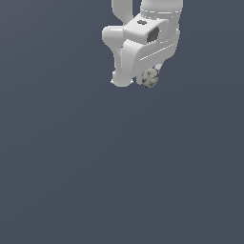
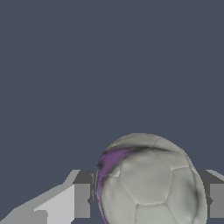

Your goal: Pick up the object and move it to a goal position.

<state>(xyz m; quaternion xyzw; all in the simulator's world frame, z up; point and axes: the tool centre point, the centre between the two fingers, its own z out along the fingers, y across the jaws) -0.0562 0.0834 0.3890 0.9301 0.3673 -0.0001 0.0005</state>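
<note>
Grey-beige and panelled like a small football, the object sat between the two pads of your claw at this moment, a purple smear showing along one edge of it. In the wrist view a pad stood close on either side of the ball, so you had the claw clenched on the object and nothing else. In the exterior view the same ball peeped out just under the white hand, near the top of the frame, partly hidden by the finger housing.

You held it low between the pads, presumably so the round body could not roll out sideways while the arm travelled. Whether it had cleared the surface you could not have told from these views: the dark slate ground showed no shadow and no edge beneath it.

No goal marker was visible in either picture, so how far you were from the target was not to be read here. My judgement is that the grasp was done and the carry was the step in hand; a ball pinched at two small patches could have slipped under a quick swing.
</note>
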